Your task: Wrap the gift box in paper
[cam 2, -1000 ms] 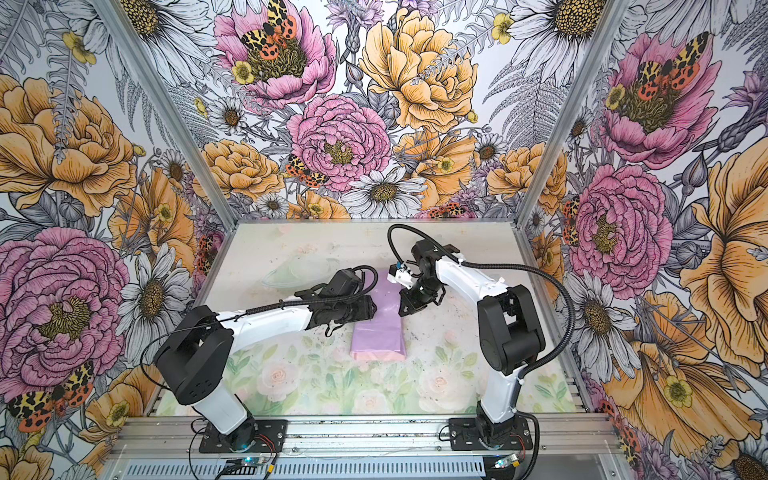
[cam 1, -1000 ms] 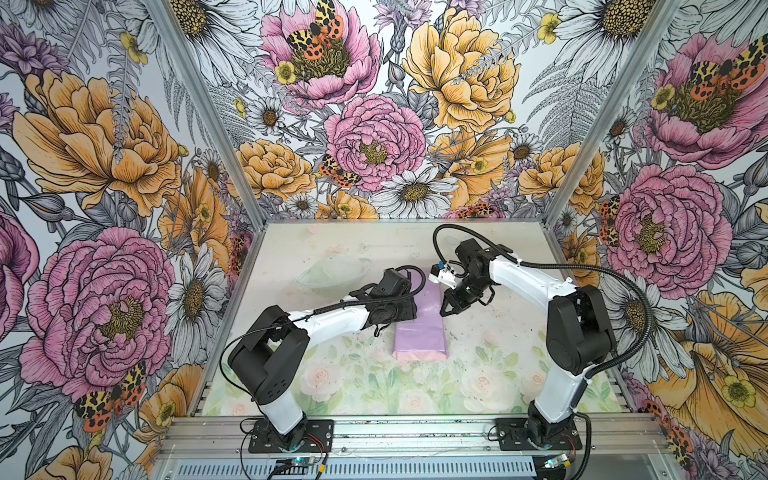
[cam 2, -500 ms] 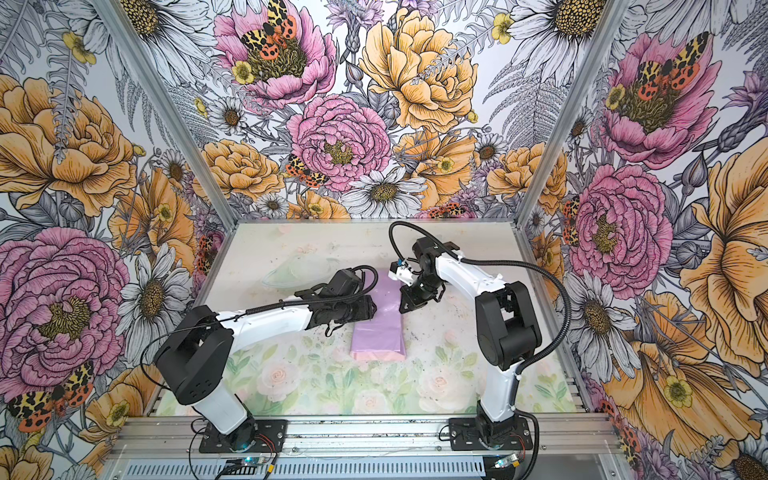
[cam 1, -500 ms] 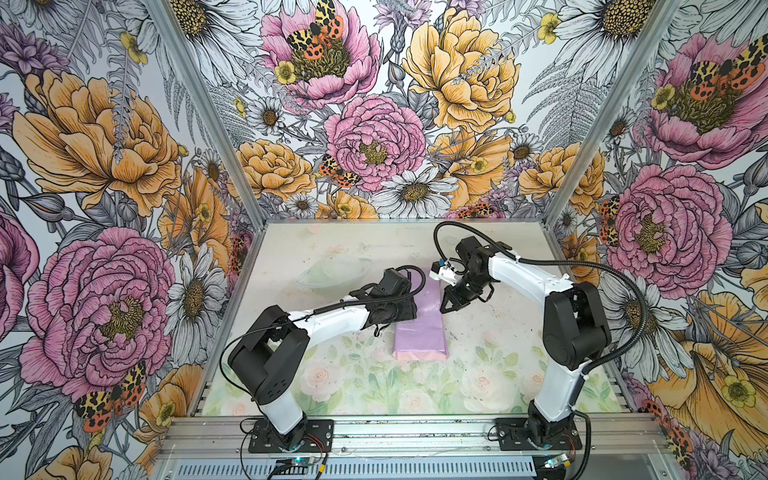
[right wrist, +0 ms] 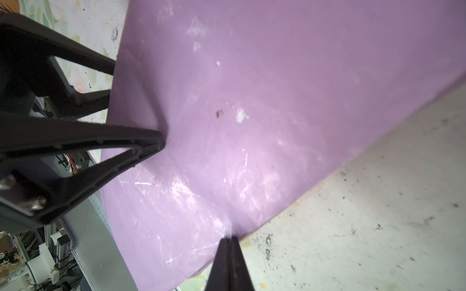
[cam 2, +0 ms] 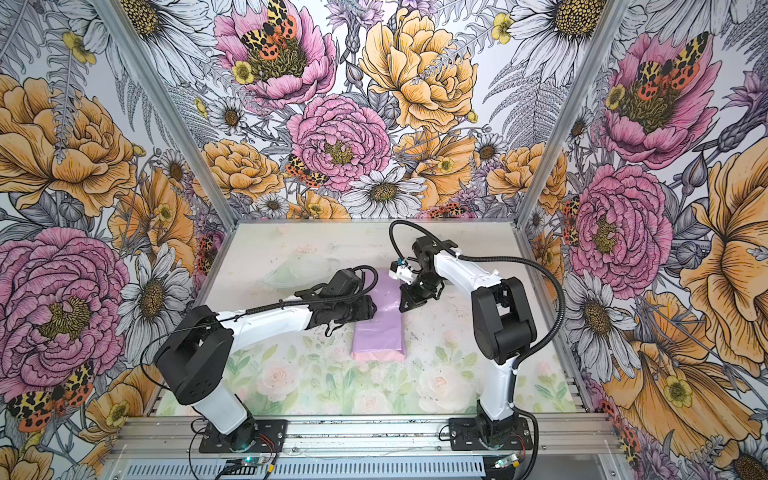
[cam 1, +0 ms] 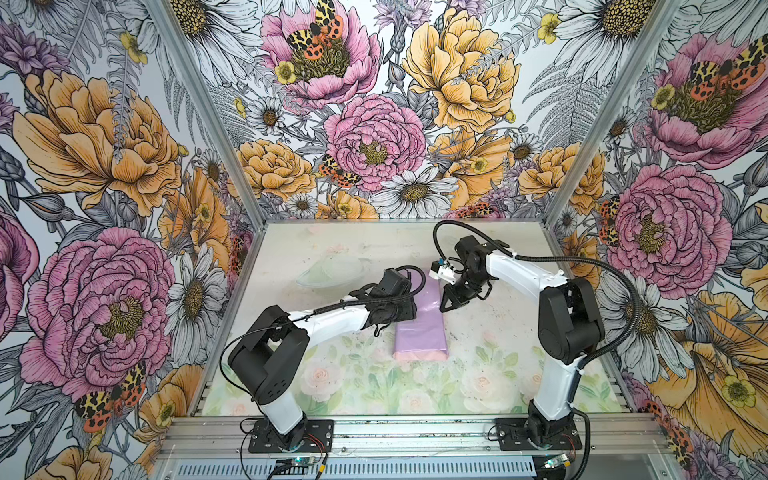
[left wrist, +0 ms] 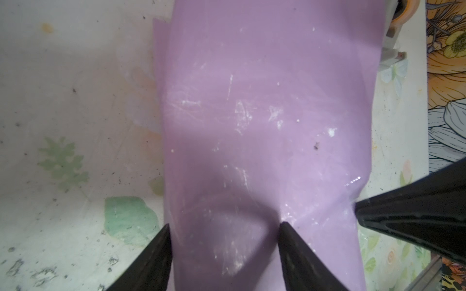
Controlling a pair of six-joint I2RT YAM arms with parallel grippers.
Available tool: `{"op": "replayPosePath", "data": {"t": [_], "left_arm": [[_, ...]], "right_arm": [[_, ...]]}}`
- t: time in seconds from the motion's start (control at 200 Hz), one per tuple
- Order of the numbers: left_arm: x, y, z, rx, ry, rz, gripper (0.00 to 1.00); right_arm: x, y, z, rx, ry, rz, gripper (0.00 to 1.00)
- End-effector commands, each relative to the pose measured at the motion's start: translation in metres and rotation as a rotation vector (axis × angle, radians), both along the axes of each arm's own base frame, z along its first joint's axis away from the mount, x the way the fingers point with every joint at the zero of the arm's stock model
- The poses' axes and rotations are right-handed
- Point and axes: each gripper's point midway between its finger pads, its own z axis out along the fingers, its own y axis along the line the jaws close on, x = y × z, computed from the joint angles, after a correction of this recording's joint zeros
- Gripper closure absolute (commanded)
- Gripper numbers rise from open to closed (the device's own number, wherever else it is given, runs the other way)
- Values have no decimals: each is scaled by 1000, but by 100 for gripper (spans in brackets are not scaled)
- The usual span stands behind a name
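The left gripper [left wrist: 224,225] is spread wide and pokes the purple paper [cam 1: 420,332] from 9 o'clock, while the right gripper [right wrist: 228,238], pressed shut, touches its edge at 2 o'clock.

1. left arm [cam 1: 332,322]: low, elbow bent, forearm nearly level, reaching from its base toward the middle.
2. left gripper [left wrist: 224,226]: angled down, jaws apart, both dark fingertips [left wrist: 285,228] in the left wrist view.
3. right arm [cam 1: 523,276]: upper link upright, forearm reaching in to the left, wrist bent down.
4. right gripper [right wrist: 228,239]: pointing down, jaws pressed together, tips meeting.
5. the two grippers are near each other mid-workspace, not touching.
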Motion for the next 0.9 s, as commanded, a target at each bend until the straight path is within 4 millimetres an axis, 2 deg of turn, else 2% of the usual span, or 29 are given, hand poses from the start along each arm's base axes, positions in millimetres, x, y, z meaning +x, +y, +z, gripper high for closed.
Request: {"op": "replayPosePath", "data": {"t": [0.0, 0.42, 0.896], "left_arm": [[0, 13, -12, 75, 15, 8, 34], [0, 13, -12, 75, 14, 7, 34], [0, 12, -11, 75, 14, 5, 34]], "right_arm": [[13, -1, -7, -13, -18, -13, 94], [16, -3, -11, -23, -11, -23, 76], [18, -12, -9, -33, -23, -43, 74]]}}
